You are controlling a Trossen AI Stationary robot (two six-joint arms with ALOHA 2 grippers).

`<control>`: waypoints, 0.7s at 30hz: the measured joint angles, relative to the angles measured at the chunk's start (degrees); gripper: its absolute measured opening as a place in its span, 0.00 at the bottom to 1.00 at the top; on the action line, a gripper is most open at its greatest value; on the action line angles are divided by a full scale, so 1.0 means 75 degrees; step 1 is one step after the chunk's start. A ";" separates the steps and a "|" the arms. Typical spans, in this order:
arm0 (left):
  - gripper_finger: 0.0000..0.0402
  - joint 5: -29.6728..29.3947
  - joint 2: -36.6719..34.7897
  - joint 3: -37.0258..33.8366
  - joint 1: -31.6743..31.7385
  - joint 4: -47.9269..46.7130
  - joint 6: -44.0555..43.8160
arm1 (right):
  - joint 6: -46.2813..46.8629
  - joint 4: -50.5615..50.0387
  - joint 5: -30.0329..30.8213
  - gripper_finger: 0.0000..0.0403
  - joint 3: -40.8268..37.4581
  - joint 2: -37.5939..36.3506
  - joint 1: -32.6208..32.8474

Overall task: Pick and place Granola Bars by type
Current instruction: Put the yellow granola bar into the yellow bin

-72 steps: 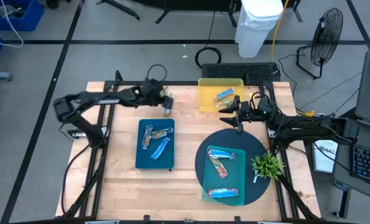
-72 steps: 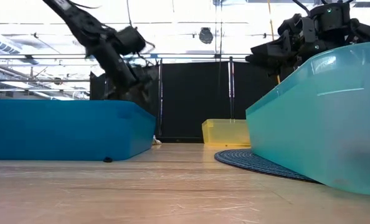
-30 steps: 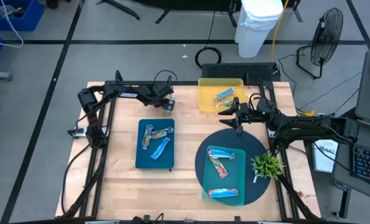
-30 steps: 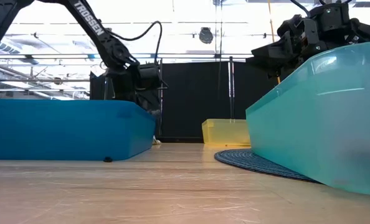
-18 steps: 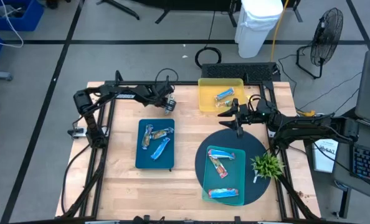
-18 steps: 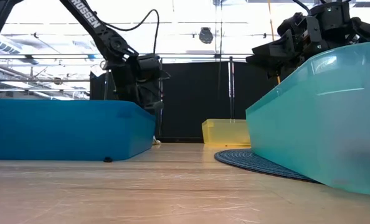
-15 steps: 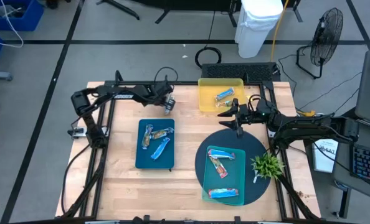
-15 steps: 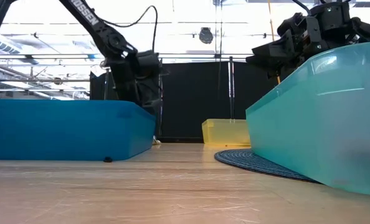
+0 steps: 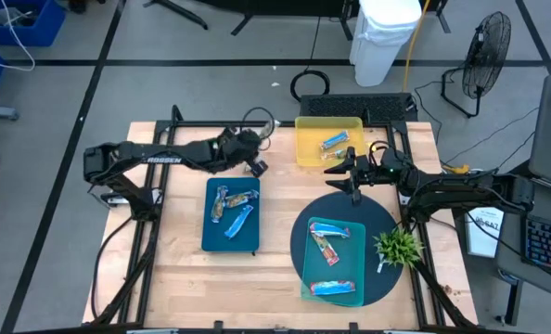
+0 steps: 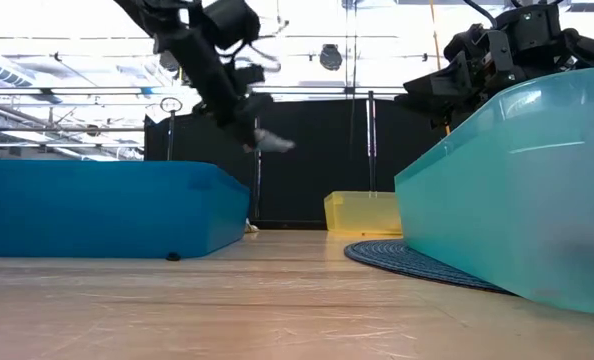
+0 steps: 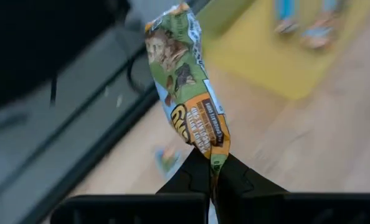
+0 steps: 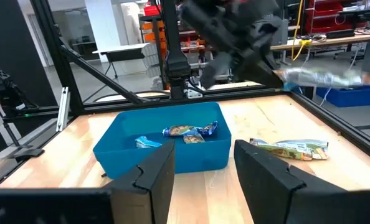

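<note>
Lifted off the table, the left gripper [image 11: 211, 180] now pinches a green bar [image 11: 186, 87], arm outstretched; right gripper [image 12: 203, 163] waits, parted.

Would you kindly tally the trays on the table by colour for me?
Dark blue tray: 1
Yellow tray: 1
Teal tray: 1
Total: 3

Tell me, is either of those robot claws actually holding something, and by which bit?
Yes. The left gripper is shut on a green-and-brown granola bar, pinching one end of its wrapper so the bar hangs clear of the table. The right gripper is open and holds nothing.
</note>
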 joint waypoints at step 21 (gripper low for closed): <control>0.00 0.6915 -0.0164 -0.4409 -0.0133 1.1658 0.1128 | -0.0052 0.1966 0.1316 0.38 -0.0003 0.0511 0.0565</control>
